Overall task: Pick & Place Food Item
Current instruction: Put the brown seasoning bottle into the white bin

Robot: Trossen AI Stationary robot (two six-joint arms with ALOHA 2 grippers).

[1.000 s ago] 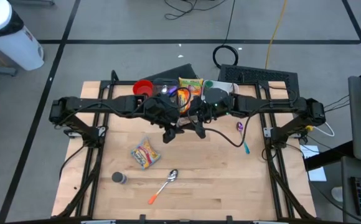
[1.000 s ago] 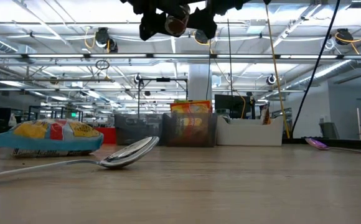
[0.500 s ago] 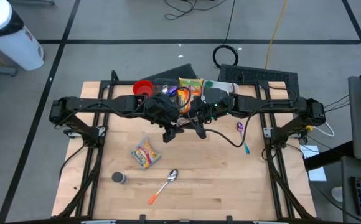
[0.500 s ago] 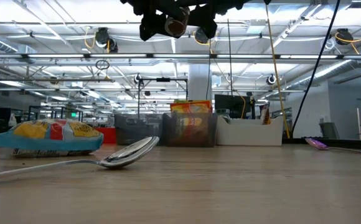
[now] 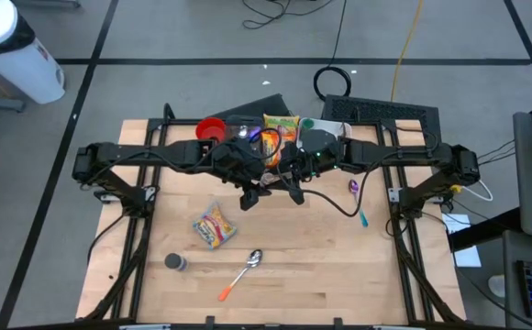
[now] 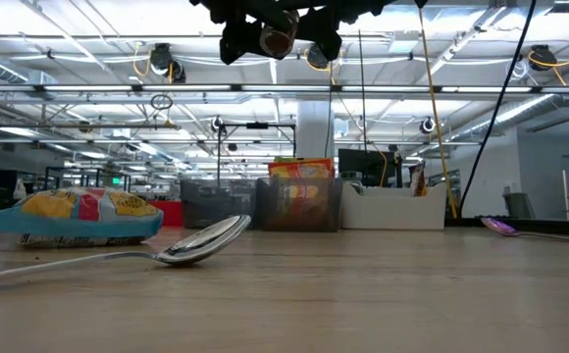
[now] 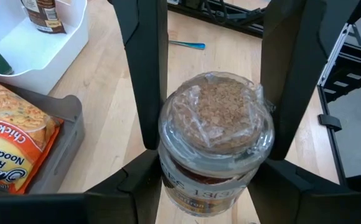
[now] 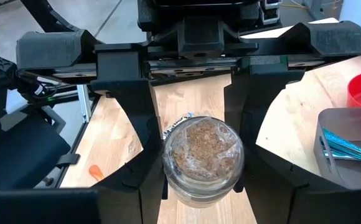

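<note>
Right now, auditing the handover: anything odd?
Yes. Both the left gripper and the right gripper clamp the same jar in mid-air, and its mouth is sealed with wrinkled plastic film, not a lid.

Overhead, table-level, two wrist views (jar [image 7: 216, 140] shared)

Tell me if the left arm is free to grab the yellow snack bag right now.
Probably not yet: the left pincer is shut on the jar in mid-air, with the right pincer gripping it too. The snack bag itself lies uncovered on the table.
</note>
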